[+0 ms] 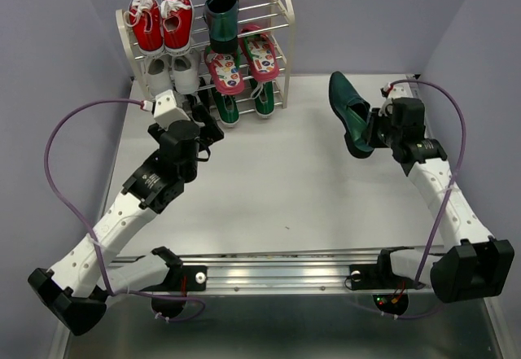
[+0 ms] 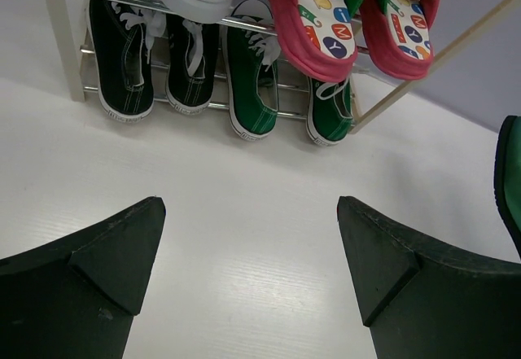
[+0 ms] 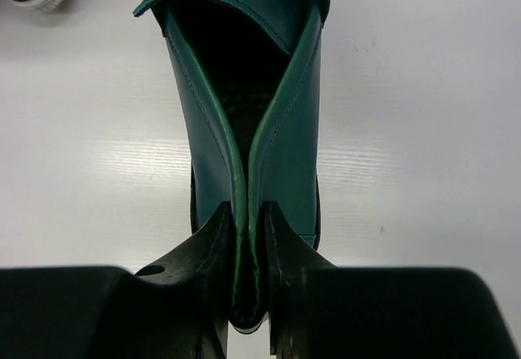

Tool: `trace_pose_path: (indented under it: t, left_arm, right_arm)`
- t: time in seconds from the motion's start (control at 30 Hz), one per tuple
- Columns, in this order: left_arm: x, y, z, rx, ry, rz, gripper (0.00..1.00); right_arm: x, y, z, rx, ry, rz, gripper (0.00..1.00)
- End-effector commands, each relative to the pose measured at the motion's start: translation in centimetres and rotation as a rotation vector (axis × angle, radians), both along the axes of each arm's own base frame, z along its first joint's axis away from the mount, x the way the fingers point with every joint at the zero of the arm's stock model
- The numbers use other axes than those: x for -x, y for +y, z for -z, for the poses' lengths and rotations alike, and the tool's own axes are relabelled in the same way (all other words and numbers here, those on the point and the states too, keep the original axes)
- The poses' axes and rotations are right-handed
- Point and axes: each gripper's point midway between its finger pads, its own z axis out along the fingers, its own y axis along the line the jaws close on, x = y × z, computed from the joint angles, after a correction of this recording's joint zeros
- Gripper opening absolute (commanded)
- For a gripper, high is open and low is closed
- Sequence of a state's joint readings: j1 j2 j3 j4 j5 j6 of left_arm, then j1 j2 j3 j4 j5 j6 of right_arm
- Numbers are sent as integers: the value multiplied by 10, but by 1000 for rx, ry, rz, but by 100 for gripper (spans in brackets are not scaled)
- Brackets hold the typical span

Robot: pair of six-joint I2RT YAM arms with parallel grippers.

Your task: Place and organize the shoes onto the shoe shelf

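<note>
Progress is looking good, and you are getting close to the end. Starting nearest to you, your right gripper (image 3: 248, 241) is pinching the heel end of one dark green loafer (image 1: 350, 115). In the right wrist view its fingers (image 3: 213, 249) are pressing the soft back of the shoe flat between them. In the top view that loafer is sitting at the right side, pointing away from you over the table (image 1: 269, 188). It is well apart from the shoe shelf (image 2: 69, 41). It is not touching the table.

At the left middle of the top view, your left gripper (image 2: 252, 237) is hanging spread wide with nothing in it, just in front of the shelf's bottom row.

Farther back, at the upper left, the shelf is filling up. On the bottom row the green sneakers (image 2: 252, 90) are sitting beside black sneakers (image 2: 122, 58). On the middle row the flip-flops (image 1: 260, 56) are lying beside white sneakers (image 1: 183, 72). On top, the other loafer (image 1: 221, 13) is standing near the middle, with red sneakers (image 1: 175, 21) on its left and bare rods on its right.

So I am guessing only one shoe is waiting: the loafer you are holding. It is needing a ride up and left to that bare spot beside its twin.
</note>
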State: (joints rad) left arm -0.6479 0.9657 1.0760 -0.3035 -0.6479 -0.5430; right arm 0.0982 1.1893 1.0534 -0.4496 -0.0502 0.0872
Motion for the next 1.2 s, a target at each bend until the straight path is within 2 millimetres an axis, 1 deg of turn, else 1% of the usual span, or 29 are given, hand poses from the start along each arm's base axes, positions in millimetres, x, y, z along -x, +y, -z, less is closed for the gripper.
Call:
trace_pose_path:
  t: [0.0,0.07,0.1,0.17,0.2,0.23,0.27,0.3,0.37,0.4,0.47,0.5,0.53,0.6,0.63,0.7,0.73,0.77,0.8,0.83,0.87,0.9,0.93,0.97,1.0,1.03,1.07,1.1,1.17]
  left_arm:
    - [7,14,-15,51,-35,-66,99]
    - [9,16,-11,53,-24,-75,99]
    - [9,17,-9,55,-20,-80,99]
    - [10,16,-6,54,-14,-79,99]
    - [10,17,-5,52,-10,-81,99]
    - [10,17,-4,52,-9,-82,99]
    - [11,18,-4,51,-7,-84,99]
    - [11,18,-4,51,-8,-85,99]
    - [11,19,-5,52,-9,-90,99]
    - [12,21,-5,54,-11,-96,99]
    - [12,21,-8,62,-21,-100,99]
    - [12,22,-8,64,-23,-101,99]
    - [12,22,-9,69,-28,-106,99]
    - [11,21,-10,73,-33,-103,99]
    - [10,21,-13,74,-37,-104,99]
    - [9,20,-14,68,-37,-104,99]
    - [8,20,-17,70,-42,-105,99]
    - [8,21,-18,73,-44,-108,99]
    - [7,20,-20,74,-46,-108,99]
    - [7,20,-20,73,-47,-111,99]
    - [7,20,-21,76,-50,-109,99]
    - [6,20,-22,73,-50,-110,99]
    - [6,20,-22,72,-49,-108,99]
    - [6,20,-22,70,-47,-110,99]
    - [7,20,-22,72,-48,-110,99]
    - [7,21,-23,73,-50,-112,99]
    - [7,21,-22,74,-49,-112,99]
    - [8,20,-22,77,-48,-105,99]
    - [7,18,-21,76,-48,-97,99]
  right_arm:
    - [-7,47,-119,-127,-328,-186,1]
    - [-1,61,-136,-152,-362,-241,1]
    - [6,72,-143,-176,-372,-302,1]
    - [10,84,-167,-203,-417,-358,1]
    - [16,96,-175,-222,-429,-423,1]
    - [18,100,-183,-229,-444,-445,1]
    - [20,107,-200,-239,-478,-477,1]
    - [23,114,-208,-246,-492,-510,1]
    - [25,120,-227,-259,-523,-546,1]
    - [22,122,-243,-256,-552,-562,1]
    - [18,123,-258,-267,-574,-563,1]
    - [19,125,-274,-272,-605,-574,1]
    - [11,129,-273,-284,-593,-584,1]
    - [4,135,-282,-313,-599,-580,1]
    - [-1,136,-297,-315,-632,-558,1]
    - [-23,144,-296,-326,-611,-515,1]
    - [-26,142,-320,-324,-661,-488,1]
    - [-33,146,-323,-332,-657,-475,1]
    - [-44,157,-330,-333,-657,-466,1]
    - [-58,165,-311,-327,-607,-451,1]
    - [-58,169,-331,-332,-650,-443,1]
    - [-74,184,-317,-318,-616,-425,1]
    - [-80,187,-319,-311,-623,-396,1]
    - [-80,187,-339,-314,-671,-366,1]
    - [-96,192,-329,-289,-661,-304,1]
    - [-102,190,-333,-290,-676,-281,1]
    - [-101,188,-354,-302,-736,-254,1]
    - [-114,193,-347,-297,-737,-244,1]
    - [-123,192,-362,-324,-802,-194,1]
